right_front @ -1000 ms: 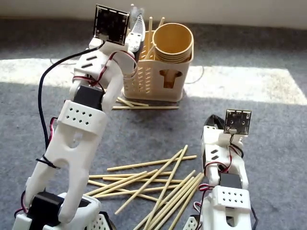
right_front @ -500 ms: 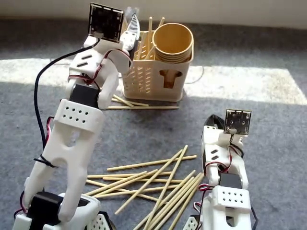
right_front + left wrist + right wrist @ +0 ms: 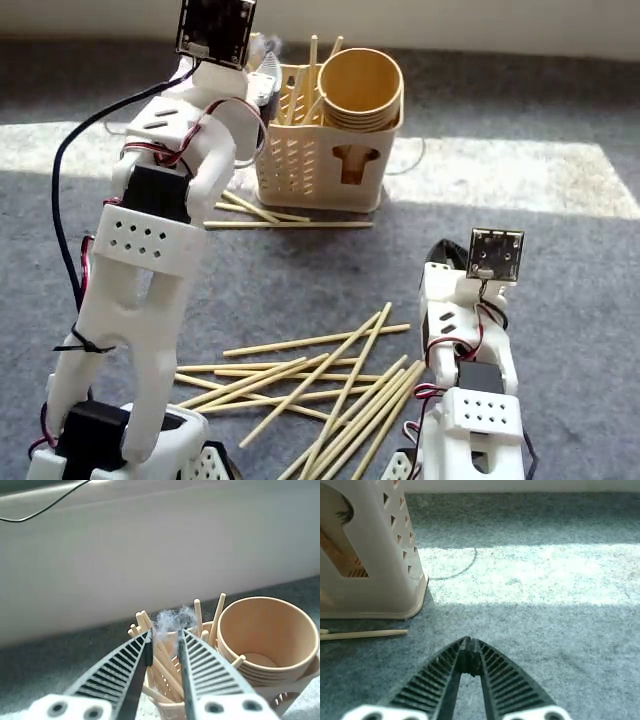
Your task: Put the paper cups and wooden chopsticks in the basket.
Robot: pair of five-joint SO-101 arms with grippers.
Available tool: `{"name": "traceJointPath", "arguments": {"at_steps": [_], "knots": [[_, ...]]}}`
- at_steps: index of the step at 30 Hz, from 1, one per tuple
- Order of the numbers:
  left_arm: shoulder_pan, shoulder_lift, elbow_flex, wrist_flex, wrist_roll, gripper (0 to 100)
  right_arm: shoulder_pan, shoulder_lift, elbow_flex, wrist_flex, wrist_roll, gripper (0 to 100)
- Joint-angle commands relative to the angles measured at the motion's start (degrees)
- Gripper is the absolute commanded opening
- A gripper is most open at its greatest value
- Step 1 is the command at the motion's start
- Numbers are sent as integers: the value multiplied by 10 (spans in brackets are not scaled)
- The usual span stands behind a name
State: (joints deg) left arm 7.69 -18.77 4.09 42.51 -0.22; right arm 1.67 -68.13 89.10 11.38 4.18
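- The left gripper hangs above the basket, its fingers a narrow gap apart and holding nothing.
- Stacked paper cups and upright chopsticks stand in the basket.
- Loose chopsticks lie heaped on the carpet between the arms.
- Stray chopsticks lie just beside the basket's base.
- The right gripper sits low over the carpet, its fingers closed and empty.

The frame edge crops the basket and the loose chopsticks.

High view looks down; the left wrist view faces the basket, the right one the carpet
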Motion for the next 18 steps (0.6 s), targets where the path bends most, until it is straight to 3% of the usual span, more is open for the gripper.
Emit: {"name": "traceJointPath", "arguments": {"at_steps": [1,18], "knots": [[-43,-9,-30,55,2,98,-7,-6,-3,-18,7,10],[-220,-9,-24,302,-2,98,-7,-6,-3,-18,7,10]]}}
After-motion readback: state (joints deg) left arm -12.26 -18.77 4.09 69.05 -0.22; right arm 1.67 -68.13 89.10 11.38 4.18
